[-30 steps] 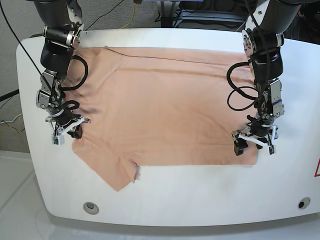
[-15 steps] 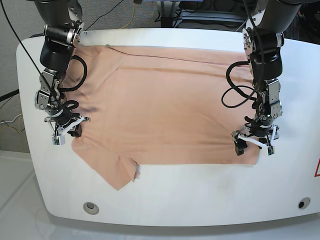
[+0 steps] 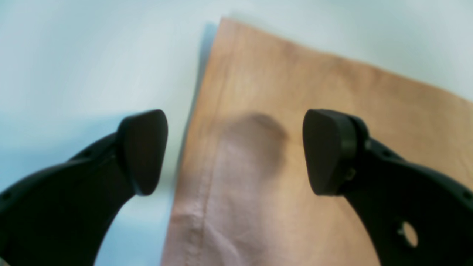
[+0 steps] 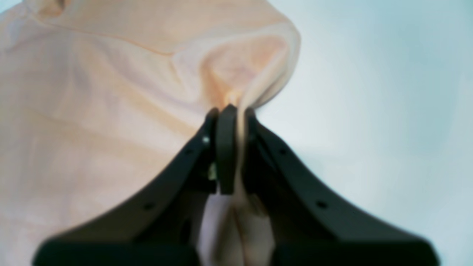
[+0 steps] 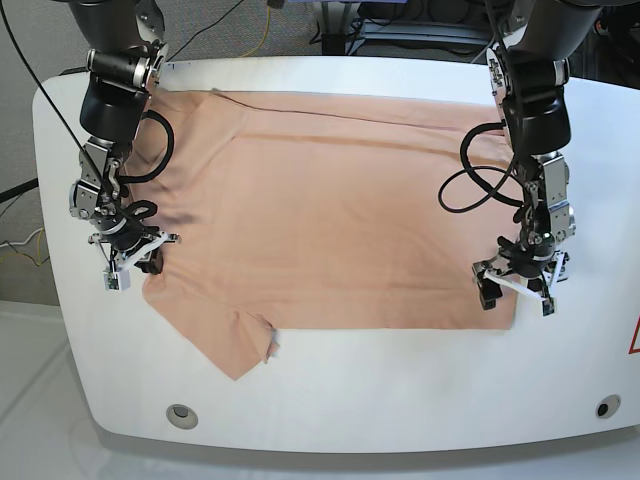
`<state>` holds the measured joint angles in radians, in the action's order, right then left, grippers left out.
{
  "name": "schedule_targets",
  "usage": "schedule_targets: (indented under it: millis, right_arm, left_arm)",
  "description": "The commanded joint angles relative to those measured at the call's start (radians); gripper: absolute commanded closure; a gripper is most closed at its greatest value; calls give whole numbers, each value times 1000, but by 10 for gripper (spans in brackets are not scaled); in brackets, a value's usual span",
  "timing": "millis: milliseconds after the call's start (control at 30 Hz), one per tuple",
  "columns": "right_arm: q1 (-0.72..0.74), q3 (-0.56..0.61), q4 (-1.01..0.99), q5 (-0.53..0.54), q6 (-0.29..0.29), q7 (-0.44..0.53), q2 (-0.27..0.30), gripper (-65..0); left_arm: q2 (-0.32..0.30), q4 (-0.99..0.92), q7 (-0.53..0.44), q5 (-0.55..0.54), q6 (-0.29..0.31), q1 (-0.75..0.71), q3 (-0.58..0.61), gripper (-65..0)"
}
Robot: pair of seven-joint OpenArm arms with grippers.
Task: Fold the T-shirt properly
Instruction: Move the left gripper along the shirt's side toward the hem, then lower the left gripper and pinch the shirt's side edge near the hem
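Now, starting at the left of the base view, you have the right gripper (image 5: 132, 262) down at the T-shirt's (image 5: 330, 220) left edge, its black fingers (image 4: 225, 147) pressed together on a pinched ridge of the thin peach cloth. In the right wrist view that fabric rises in a soft, rounded fold just above the fingertips and also trails down between them, with bare white table (image 5: 330, 400) to the right of the fold.

Across the middle, you can see the shirt lying mostly flat and matte over much of the table, with shallow wrinkles near the left arm and a sleeve pointing toward the lower left of the frame. Its bottom edge runs straight along the lower middle.

At the right, the left gripper (image 5: 518, 290) hangs over the shirt's lower right corner with its fingers spread wide, holding nothing. In the left wrist view one rounded black pad (image 3: 142, 151) sits over bare table, the other over cloth, and the hemmed edge runs between them.

You have open white table below the shirt and to both sides.
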<state>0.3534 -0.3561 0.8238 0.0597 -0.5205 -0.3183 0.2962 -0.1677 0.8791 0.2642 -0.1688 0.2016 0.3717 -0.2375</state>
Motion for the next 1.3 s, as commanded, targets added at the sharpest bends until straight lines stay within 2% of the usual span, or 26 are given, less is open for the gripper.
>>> schedule_targets:
  millis: [0,600,933,1267]
  right_arm:
    - [9,-2,4,-19,9,-37,11,-8]
    - [8,-4,4,-18,9,-35,10,-8]
    - [-9,-4,9,-16,9,-35,10,-8]
    - [-14,-4,9,-16,9,-35,8,-8]
  left_arm:
    - [-10,30,-24,-5,5,34,-1,-545]
    - [-22,-38,-33,-5,5,17,-1,-545]
    - [-17,-57,-72,-4,5,11,-1,-545]
    - [26,-88,-75,-5,5,16,0,-545]
